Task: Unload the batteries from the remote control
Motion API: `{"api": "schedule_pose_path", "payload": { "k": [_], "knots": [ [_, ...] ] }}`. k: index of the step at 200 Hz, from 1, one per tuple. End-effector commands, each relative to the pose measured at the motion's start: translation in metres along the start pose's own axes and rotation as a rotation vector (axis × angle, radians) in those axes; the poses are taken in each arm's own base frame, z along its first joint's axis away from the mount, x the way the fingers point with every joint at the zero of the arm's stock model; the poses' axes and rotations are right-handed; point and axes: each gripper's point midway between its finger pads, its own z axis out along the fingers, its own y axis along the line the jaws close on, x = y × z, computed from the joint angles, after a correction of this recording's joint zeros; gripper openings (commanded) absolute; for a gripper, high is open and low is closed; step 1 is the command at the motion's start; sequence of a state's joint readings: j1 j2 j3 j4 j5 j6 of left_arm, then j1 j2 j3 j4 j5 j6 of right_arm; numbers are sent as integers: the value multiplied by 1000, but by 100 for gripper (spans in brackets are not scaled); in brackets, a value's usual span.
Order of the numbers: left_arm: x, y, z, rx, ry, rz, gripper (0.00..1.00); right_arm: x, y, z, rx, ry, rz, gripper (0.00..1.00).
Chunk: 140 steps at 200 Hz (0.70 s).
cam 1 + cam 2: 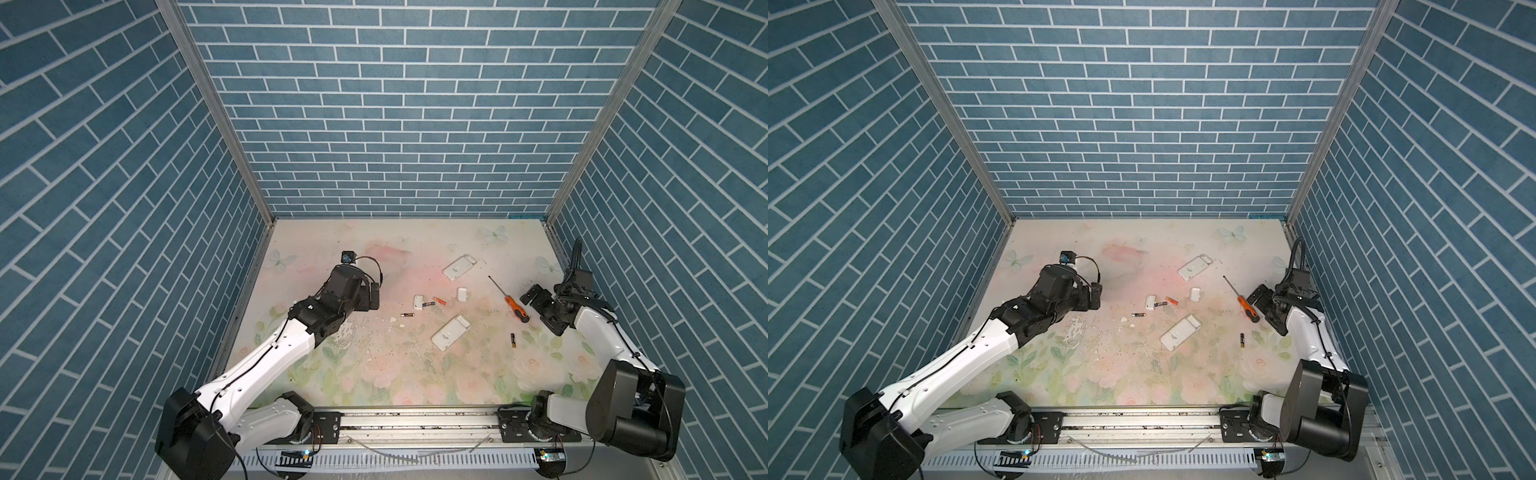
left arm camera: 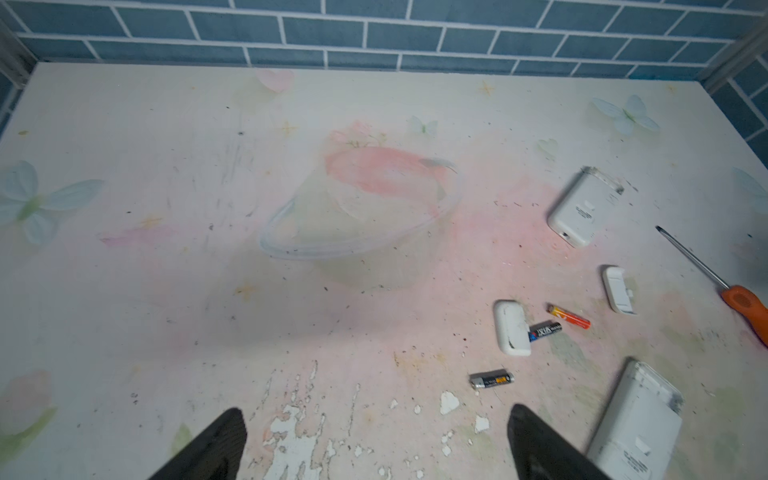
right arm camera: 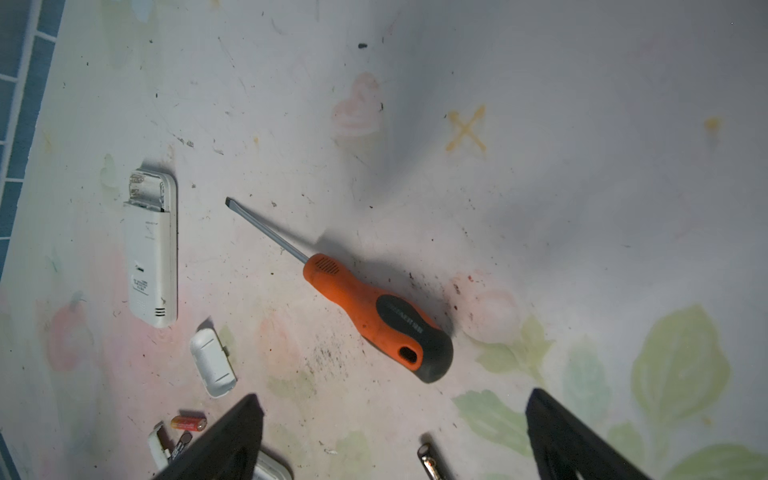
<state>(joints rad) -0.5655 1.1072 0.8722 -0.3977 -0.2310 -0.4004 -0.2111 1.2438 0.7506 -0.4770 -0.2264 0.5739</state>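
Observation:
Two white remote controls lie back-up on the flowered table, one far (image 1: 459, 267) and one near (image 1: 451, 332), their battery bays open. Three batteries lie loose mid-table: a dark one (image 1: 407, 315), another (image 1: 428, 304) against a white cover (image 1: 418, 301), and an orange one (image 1: 439, 300). One more battery (image 1: 513, 340) lies right of the near remote. My left gripper (image 2: 376, 415) hovers open and empty left of them. My right gripper (image 3: 395, 395) is open and empty beside the screwdriver (image 3: 374, 311).
A second white cover (image 1: 462, 294) lies between the remotes. A faded pink table print lies toward the back, left of the far remote. Peeled patches of table print (image 2: 291, 440) lie under the left gripper. Blue brick walls close in three sides.

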Motion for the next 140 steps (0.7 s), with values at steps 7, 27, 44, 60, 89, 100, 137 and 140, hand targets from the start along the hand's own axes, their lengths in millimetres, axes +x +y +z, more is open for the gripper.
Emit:
{"api": "schedule_pose_path", "payload": {
  "k": [7, 27, 44, 60, 89, 100, 137, 140],
  "knots": [
    [-2, 34, -9, -129, -26, 0, 100, -4, 1, -6, -3, -68, -78, 99],
    [-7, 62, -18, -260, -69, 5, 100, -12, 4, -12, -16, -142, -116, 99],
    [-11, 91, -26, -390, -114, 0, 100, -21, 9, -23, -33, -236, -156, 99],
    [-15, 114, -23, -453, -152, -11, 100, -31, 10, -36, -26, -345, -204, 99],
    [-21, 165, -16, -587, -177, -41, 100, -45, 14, -52, -14, -498, -311, 99],
    [-19, 183, -6, -623, -158, -46, 100, -48, 12, -54, 8, -532, -341, 99],
    [-7, 208, 47, -579, -174, -4, 100, -55, 15, -48, -3, -611, -405, 99],
    [-8, 208, 51, -569, -188, -4, 100, -56, 15, -46, -2, -614, -407, 99]
  ]
}}
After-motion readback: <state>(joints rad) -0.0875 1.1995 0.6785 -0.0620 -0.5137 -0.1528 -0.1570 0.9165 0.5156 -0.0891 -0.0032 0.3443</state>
